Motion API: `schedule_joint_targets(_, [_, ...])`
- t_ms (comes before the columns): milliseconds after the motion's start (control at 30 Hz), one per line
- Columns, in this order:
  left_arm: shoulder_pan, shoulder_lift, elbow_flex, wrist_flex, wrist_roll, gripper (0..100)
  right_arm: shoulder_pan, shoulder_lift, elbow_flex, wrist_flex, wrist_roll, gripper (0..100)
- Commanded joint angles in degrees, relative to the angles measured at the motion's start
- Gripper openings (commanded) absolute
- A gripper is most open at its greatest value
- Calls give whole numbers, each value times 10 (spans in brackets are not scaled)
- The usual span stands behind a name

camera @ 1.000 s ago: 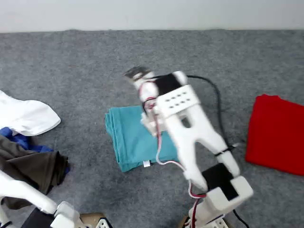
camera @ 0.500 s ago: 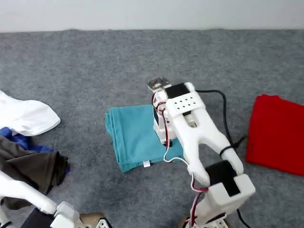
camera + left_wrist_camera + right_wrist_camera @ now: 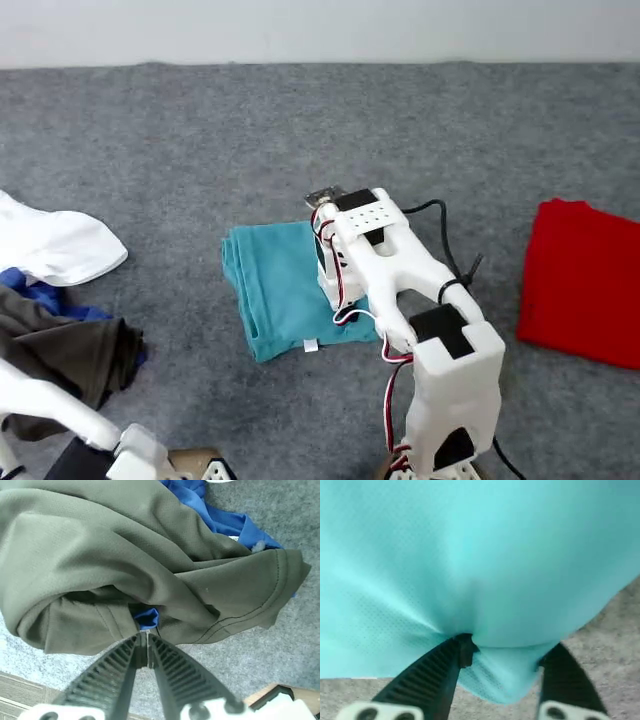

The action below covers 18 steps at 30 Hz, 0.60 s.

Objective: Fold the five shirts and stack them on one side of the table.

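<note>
Nearest, the left gripper (image 3: 147,641) hangs with its jaws pressed together on nothing, its tips just above a crumpled olive-brown knit shirt (image 3: 125,555). That shirt lies heaped at the left edge of the grey felt-covered surface (image 3: 200,130). A rumpled bright blue shirt (image 3: 220,515) pokes out from under it.

Further in, near the middle, a teal shirt (image 3: 275,290) lies folded into a neat rectangle. The right gripper (image 3: 507,660) is down on the side of it nearest the red shirt, jaws spread apart with a bulge of teal cloth between them. It has not clamped the cloth.

At the right edge, well apart from the teal one, a red shirt (image 3: 580,280) lies folded flat. Beyond the heap on the left, a loose white shirt (image 3: 55,245) lies spread out and unfolded.

By my reading, two of the five shirts are folded and three are not. No stack exists yet, since the folded pair lie apart. The teal shirt looks ready to be carried over onto the red one, after which the olive, blue and white shirts remain to fold and stack.
</note>
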Motion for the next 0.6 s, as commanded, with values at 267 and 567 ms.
schedule_joint_targets(267, [3,-6,-2,-11,-1,17,60,-36,11,67,112,9])
schedule_joint_targets(567, [14,-4,-2,-38,-1,17,211,-91,-21,59,542,9])
